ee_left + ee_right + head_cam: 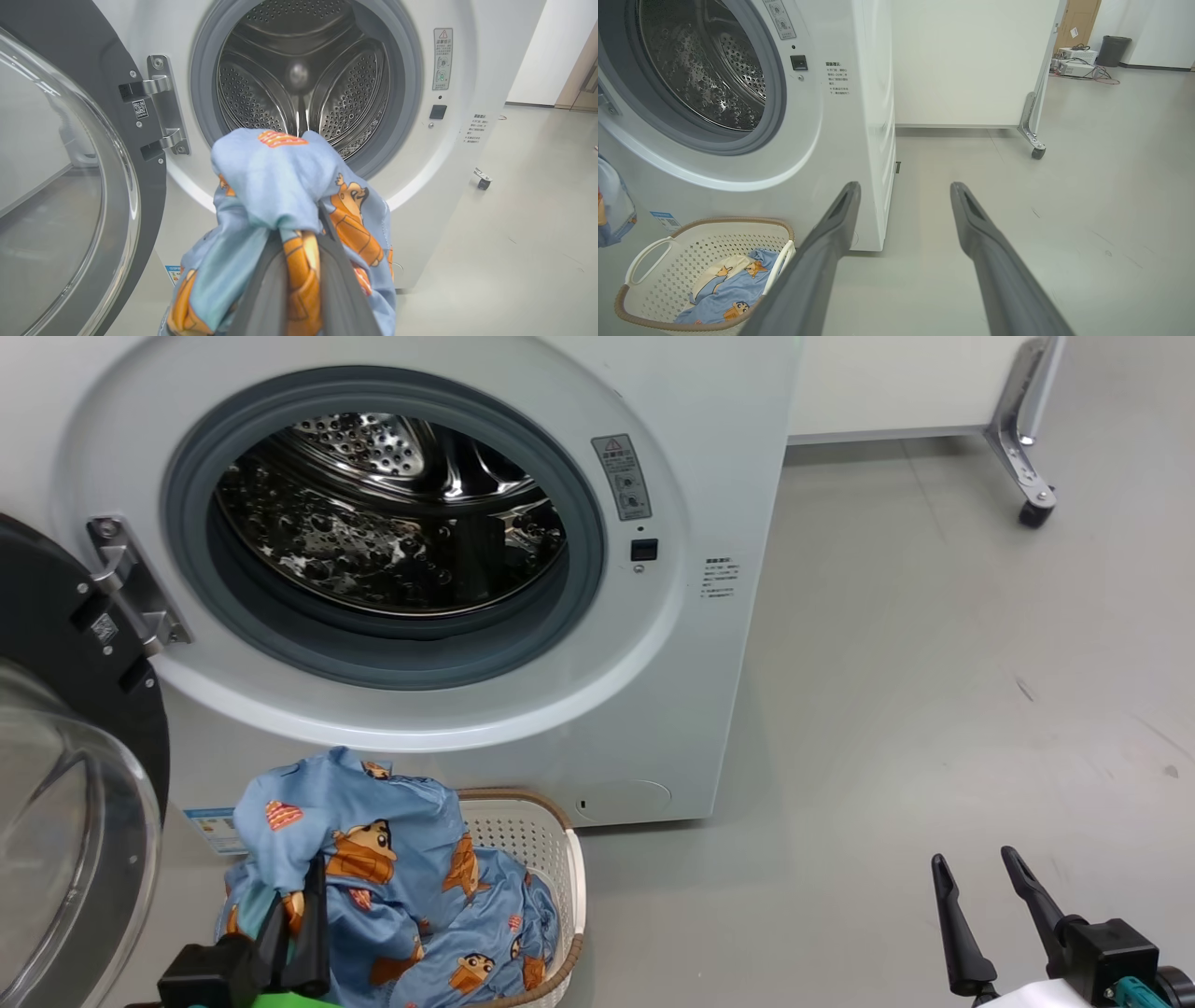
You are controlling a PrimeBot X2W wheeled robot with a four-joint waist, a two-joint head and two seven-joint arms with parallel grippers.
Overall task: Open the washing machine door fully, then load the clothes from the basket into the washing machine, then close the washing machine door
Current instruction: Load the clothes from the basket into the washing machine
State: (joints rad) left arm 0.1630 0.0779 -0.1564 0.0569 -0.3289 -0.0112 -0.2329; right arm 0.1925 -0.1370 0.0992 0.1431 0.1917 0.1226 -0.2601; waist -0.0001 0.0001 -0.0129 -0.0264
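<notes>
Head view, clothes [420, 896] in left end effector [299, 901]

The washing machine [709, 616] fills eleven o'clock, with its door [56, 644] swung open at nine. At seven o'clock the basket [532, 831] sits on the floor [934, 663], with the clothes [420, 859] heaped over it. The left end effector [301, 896] pinches the clothes. The right end effector [974, 859], fingers spread, hovers at five.

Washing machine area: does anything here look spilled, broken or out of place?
Nothing stands out. The washing machine door hangs open, the left pincer grips a blue garment above the basket, and more clothes lie inside it.
</notes>
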